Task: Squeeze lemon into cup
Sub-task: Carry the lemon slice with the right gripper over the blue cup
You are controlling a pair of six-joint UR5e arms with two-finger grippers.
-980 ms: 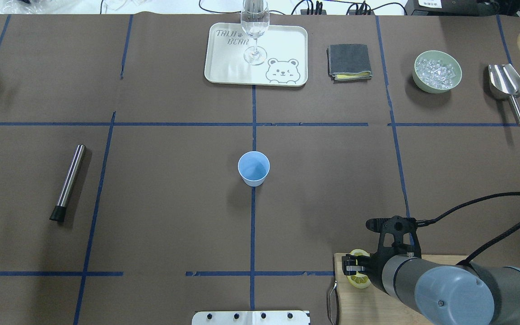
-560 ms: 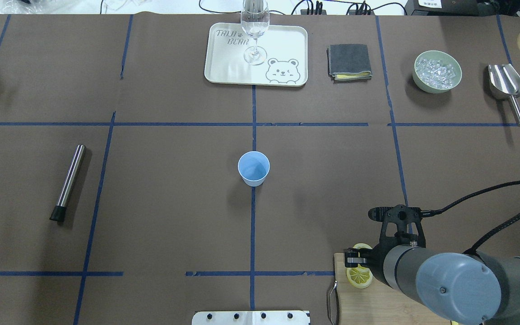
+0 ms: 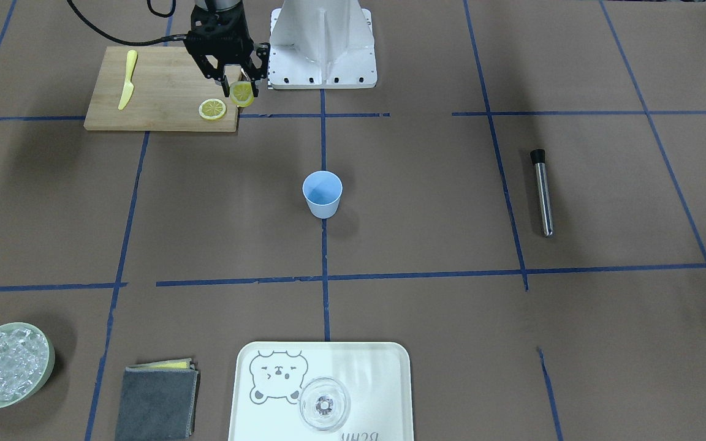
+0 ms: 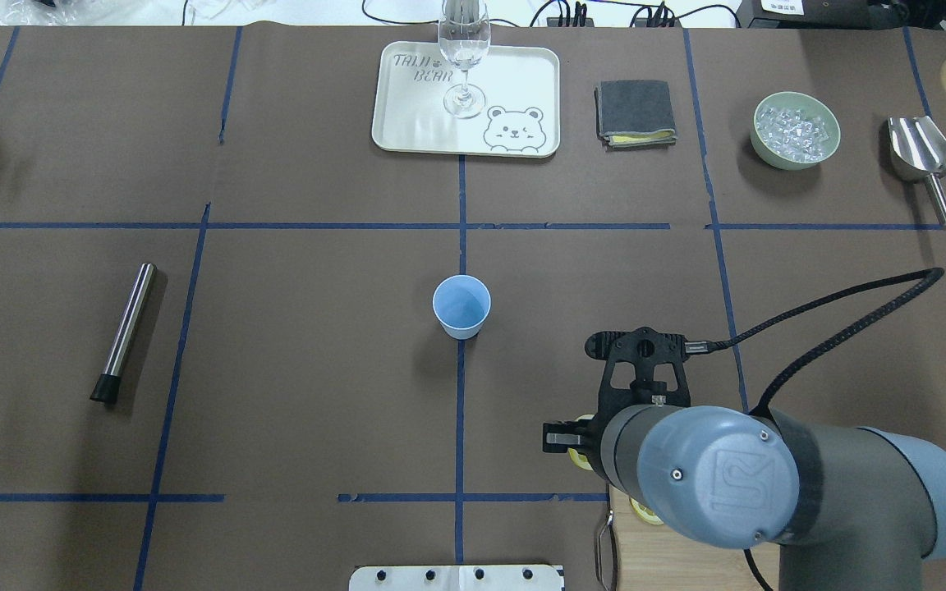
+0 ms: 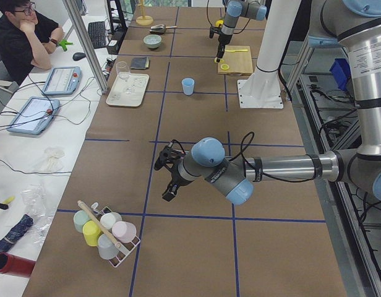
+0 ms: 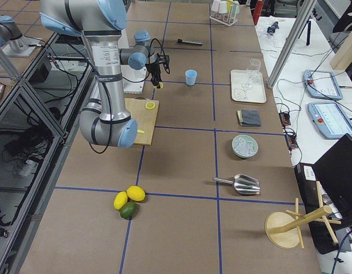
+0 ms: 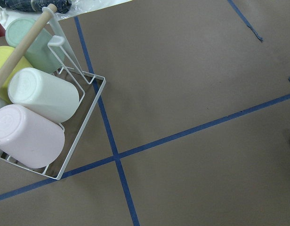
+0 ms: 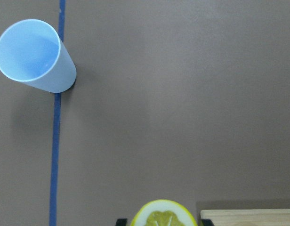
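Upper left of the front-facing view, the right end effector (image 3: 242,89) pinches the lemon slice (image 3: 242,95) just off the cutting board (image 3: 157,86). Pick-up looks done. Carrying it to the blue cup (image 3: 322,193), mid-frame and well apart, and squeezing remain. The left end effector (image 5: 171,192) is wide open.

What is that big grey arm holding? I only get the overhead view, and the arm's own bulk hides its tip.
Observer: The front-facing view shows its fingers pinching a lemon slice upright, just off the corner of a cutting board.
Visitor: Is anything on that board?
Observer: Yes, a second slice lies flat on it, with a yellow knife further along.
Visitor: Isn't there another arm?
Observer: The left arm is outside your picture. The side view shows it over the table's near half, near a wire rack of cups.
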